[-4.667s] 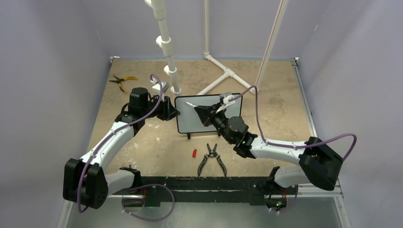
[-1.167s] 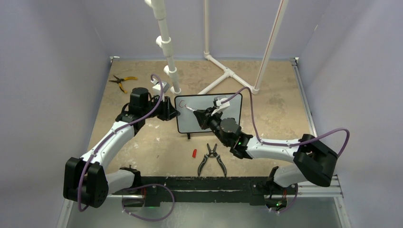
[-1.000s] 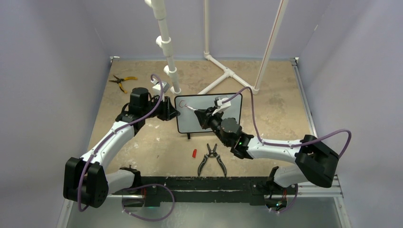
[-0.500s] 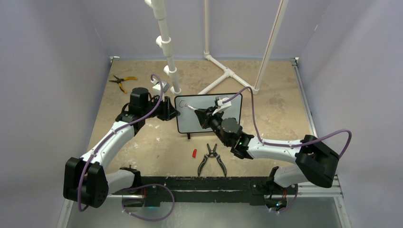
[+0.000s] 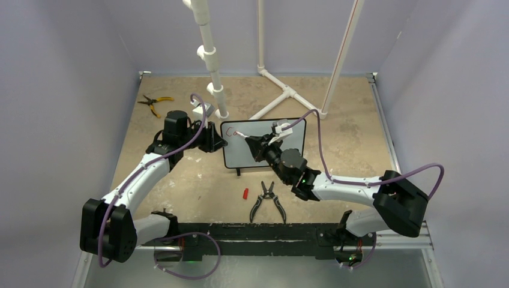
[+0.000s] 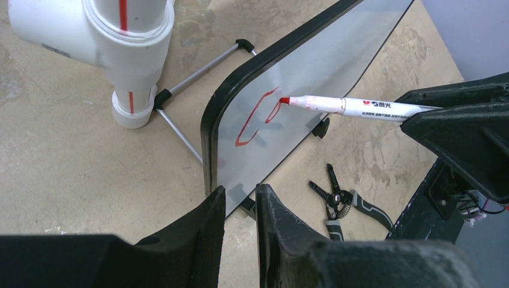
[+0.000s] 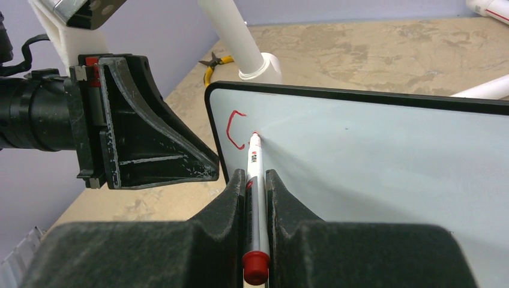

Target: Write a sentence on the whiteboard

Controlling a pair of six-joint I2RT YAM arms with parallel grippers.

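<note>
The whiteboard [image 5: 240, 157] stands upright at the table's middle, and shows in the left wrist view [image 6: 324, 66] and the right wrist view [image 7: 384, 144]. My left gripper [image 5: 221, 143] [image 6: 240, 191] is shut on its lower left edge. My right gripper [image 5: 255, 144] [image 7: 254, 175] is shut on a white marker [image 5: 240, 135] [image 6: 354, 107] [image 7: 254, 157] with a red tip. The tip touches the board near its upper left corner. Of the sentence only a red "C" [image 6: 249, 117] [image 7: 231, 126] shows, with a short second stroke at the tip.
Black wire strippers [image 5: 268, 201] and a small red cap [image 5: 245, 193] lie in front of the board. Yellow pliers [image 5: 153, 102] lie at the far left. A white PVC pipe [image 5: 210, 60] stands just behind the board's left corner, with a pipe frame [image 5: 288, 93] behind it.
The board was blank 4.7 s ago; a red "C" is now on it. In the last second the marker tip has moved slightly right of the "C". The left arm has not moved.
</note>
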